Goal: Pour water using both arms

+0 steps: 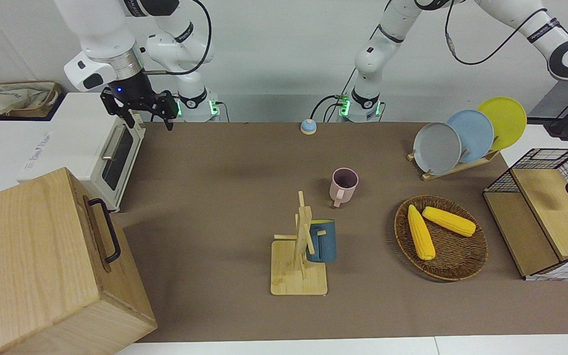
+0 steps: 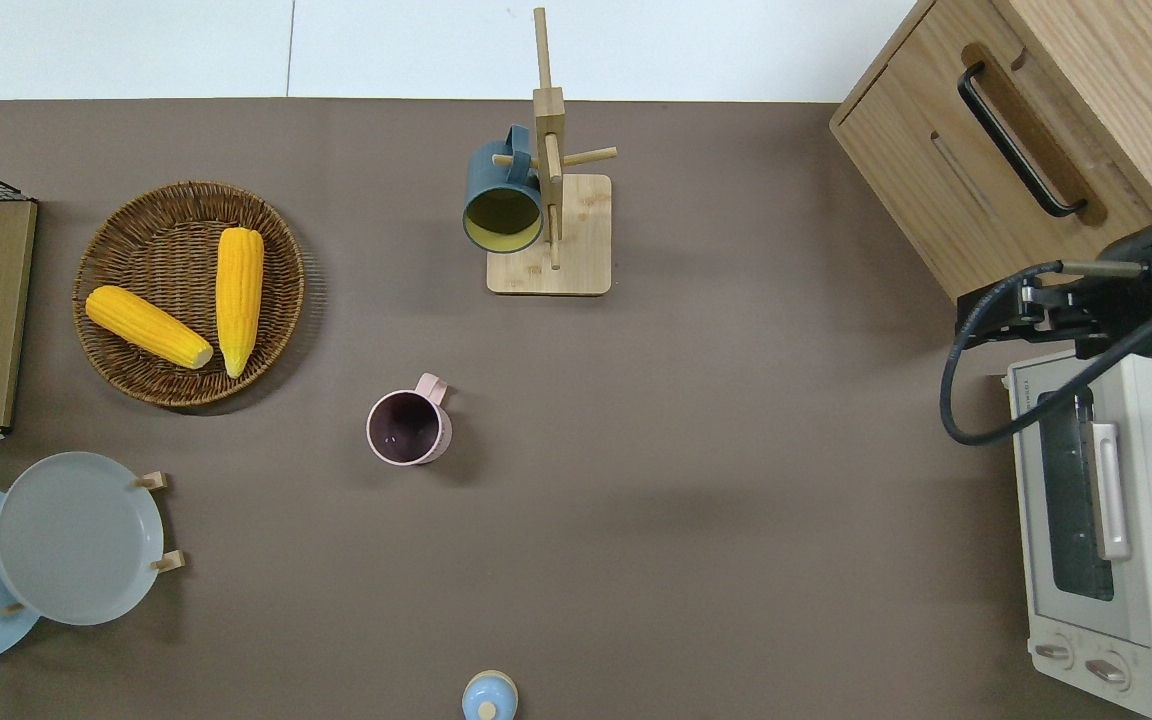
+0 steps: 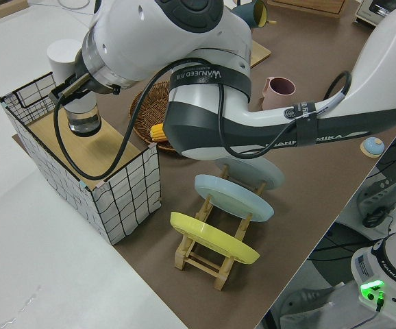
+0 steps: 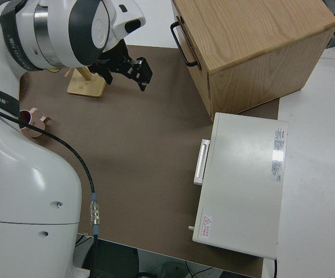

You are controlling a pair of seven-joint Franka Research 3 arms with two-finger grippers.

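Right hand [image 1: 140, 109] is hanging open over the toaster oven [image 2: 1096, 520]; the left hand [image 3: 81, 116] is holding a clear glass cup, reaching over the wire basket [image 3: 126, 188]. Pink mug [image 1: 344, 185] is sitting mid-bench: light, stiff, probably slick, so I'd be grabbing its handle.

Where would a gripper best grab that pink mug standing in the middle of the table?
Probably by the pink mug's handle, coming down from above. The mug stands upright, mouth up, and the handle sticks out on the side farther from the robots with open mat around it. Pinching the rim is a likely alternative.
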